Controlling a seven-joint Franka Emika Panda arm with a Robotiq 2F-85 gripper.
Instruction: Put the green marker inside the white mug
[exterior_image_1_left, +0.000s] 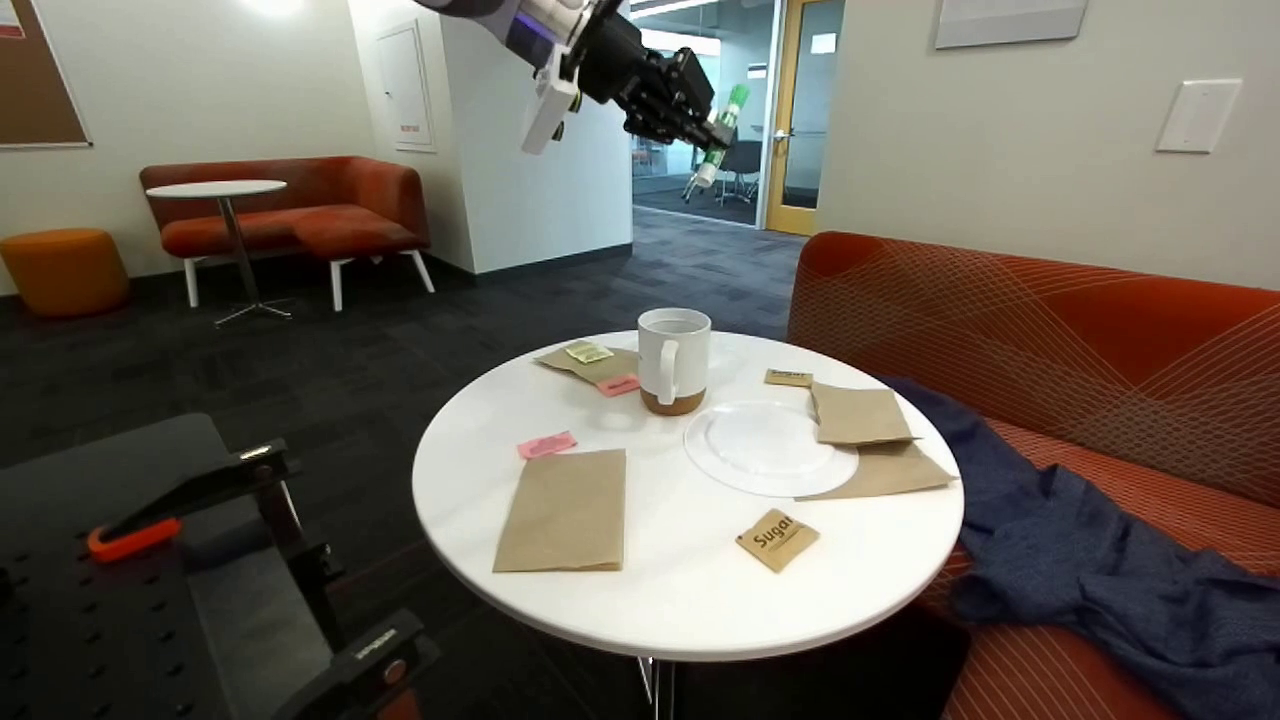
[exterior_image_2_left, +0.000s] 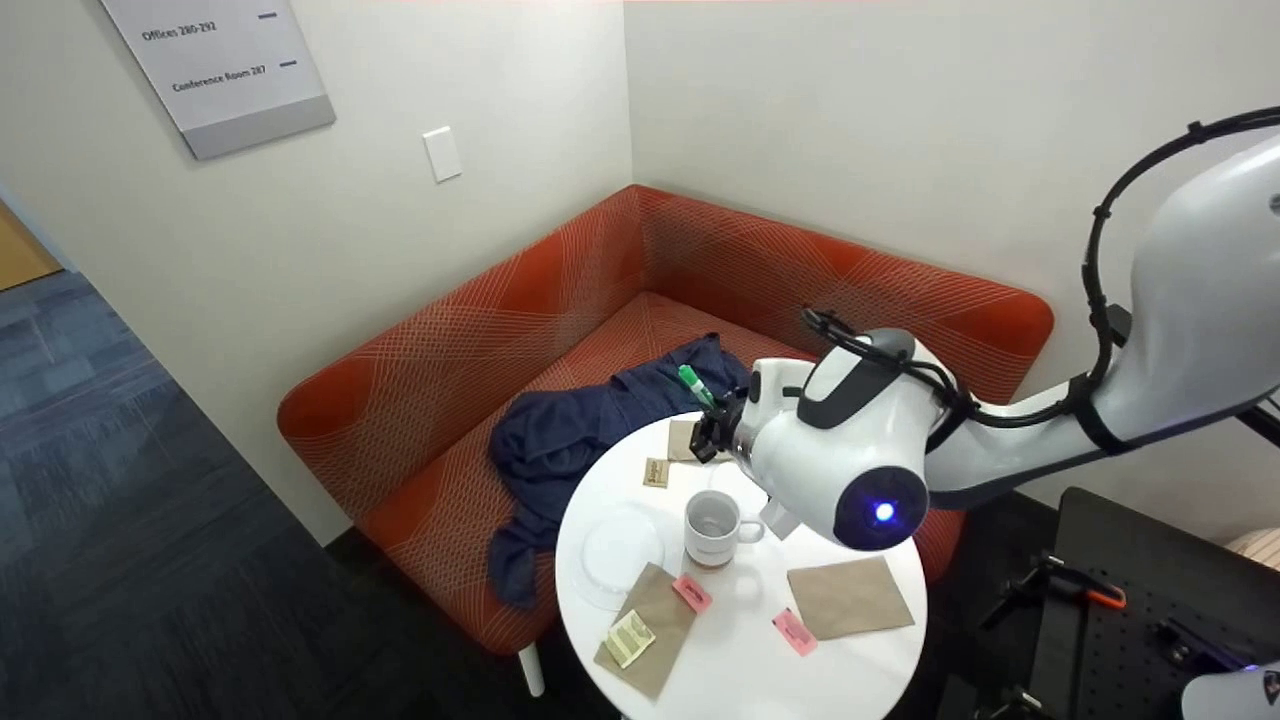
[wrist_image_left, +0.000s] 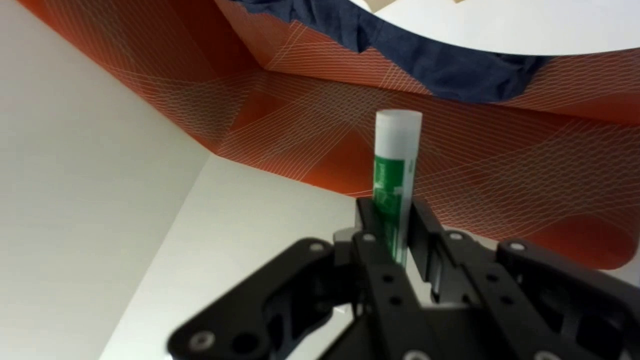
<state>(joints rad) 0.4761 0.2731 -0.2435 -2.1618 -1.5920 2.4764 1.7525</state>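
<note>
"Where does the couch show its corner?"

"In an exterior view and in the wrist view."

"And the table?"

"In an exterior view the whole round top shows; the wrist view catches only a slice."

"The blue cloth?"

"On the couch, in all three views."

"The gripper?"

"Clenched, plainest in the wrist view."

"The plate?"

"Flat on the table, in both exterior views."

"Then the mug?"

"Upright just beside the plate; in an exterior view its inside shows well."

"Where is the marker?"

"In the gripper's grasp, tilted, well apart from the mug. In an exterior view both ends show; the wrist view brings the white end up close, and in an exterior view the green end pokes out past the gripper."
</note>
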